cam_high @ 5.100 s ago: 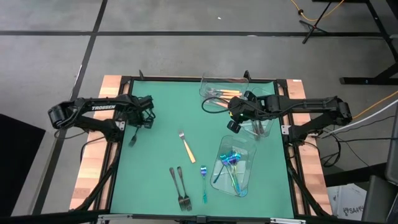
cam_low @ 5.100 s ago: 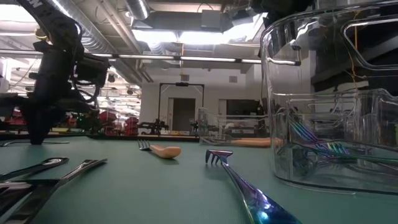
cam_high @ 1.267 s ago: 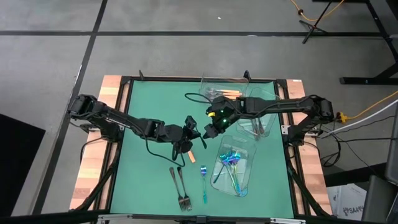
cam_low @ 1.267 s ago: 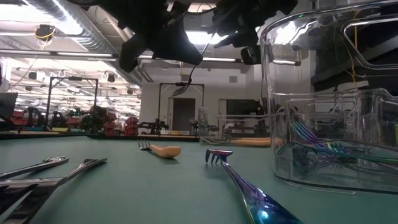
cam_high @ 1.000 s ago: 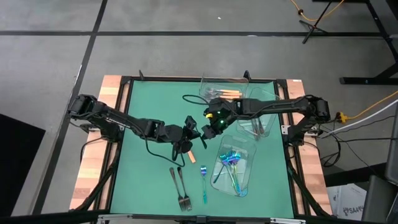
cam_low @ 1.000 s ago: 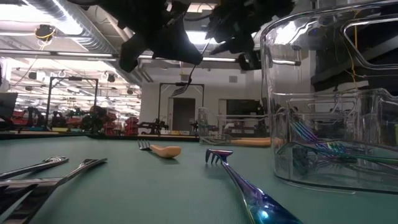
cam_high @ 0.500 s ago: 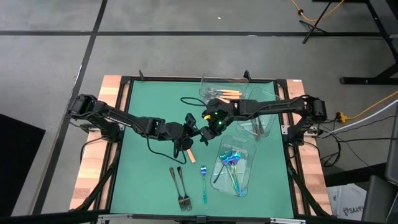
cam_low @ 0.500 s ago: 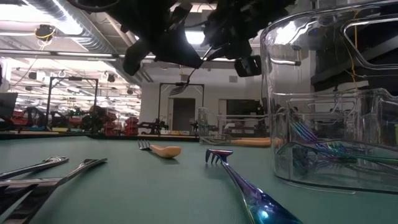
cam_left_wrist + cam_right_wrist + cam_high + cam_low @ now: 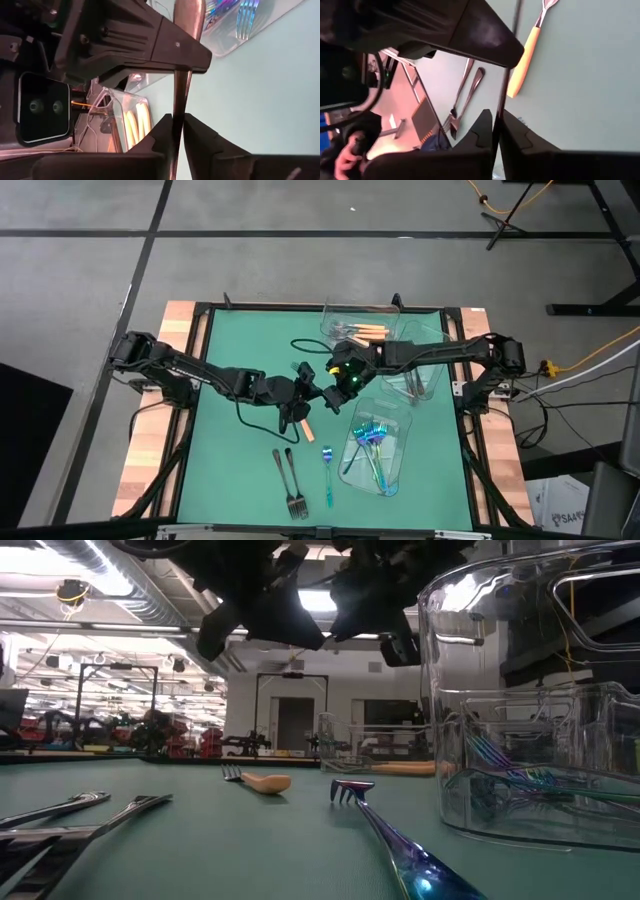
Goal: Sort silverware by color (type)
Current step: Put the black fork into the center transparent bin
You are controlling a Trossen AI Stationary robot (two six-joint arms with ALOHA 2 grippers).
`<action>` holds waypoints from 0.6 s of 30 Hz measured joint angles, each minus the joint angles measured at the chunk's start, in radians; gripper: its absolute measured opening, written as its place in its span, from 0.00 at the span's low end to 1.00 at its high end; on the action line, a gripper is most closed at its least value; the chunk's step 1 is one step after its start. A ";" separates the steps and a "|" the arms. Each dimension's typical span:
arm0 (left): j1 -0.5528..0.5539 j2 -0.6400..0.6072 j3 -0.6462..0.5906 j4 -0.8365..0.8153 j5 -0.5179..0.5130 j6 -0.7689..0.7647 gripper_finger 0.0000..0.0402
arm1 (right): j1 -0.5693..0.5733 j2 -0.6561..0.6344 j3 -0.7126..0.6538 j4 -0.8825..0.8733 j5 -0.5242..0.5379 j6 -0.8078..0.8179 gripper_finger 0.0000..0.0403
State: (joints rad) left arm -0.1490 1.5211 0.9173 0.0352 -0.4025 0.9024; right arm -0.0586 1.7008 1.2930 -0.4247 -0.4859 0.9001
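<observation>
Midair, dark fork [image 9: 181, 107] between both grippers

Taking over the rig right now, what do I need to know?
Right gripper: shut on a dark fork, mid-air over the table centre.
Left gripper: at the same fork; cannot tell if it grips.
Done: blue forks in the near tray, orange forks in the far tray.
Left on the mat: one orange fork, two dark forks, one blue fork.
The held fork likely goes to the third tray.
</observation>
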 joint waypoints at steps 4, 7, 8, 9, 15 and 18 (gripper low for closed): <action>0.000 0.000 0.000 0.010 0.005 -0.002 0.13 | 0.000 0.000 0.001 -0.007 0.025 -0.039 0.00; -0.002 0.000 0.000 0.014 0.004 -0.002 0.15 | 0.000 0.000 0.001 -0.021 0.042 -0.067 0.00; -0.002 0.000 0.000 0.018 0.004 -0.002 0.15 | 0.000 0.000 0.001 -0.022 0.043 -0.070 0.00; -0.005 0.000 0.000 0.022 0.004 -0.002 0.15 | 0.000 0.000 0.001 -0.023 0.046 -0.072 0.00; -0.030 -0.001 0.001 0.075 0.000 -0.002 0.14 | -0.001 -0.001 0.003 -0.070 0.091 -0.095 0.00; -0.047 -0.002 0.001 0.114 -0.007 -0.002 0.14 | -0.010 -0.002 0.003 -0.083 0.101 -0.112 0.00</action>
State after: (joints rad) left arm -0.1962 1.5193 0.9180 0.1495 -0.4090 0.9007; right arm -0.0681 1.6991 1.2957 -0.5072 -0.3847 0.7880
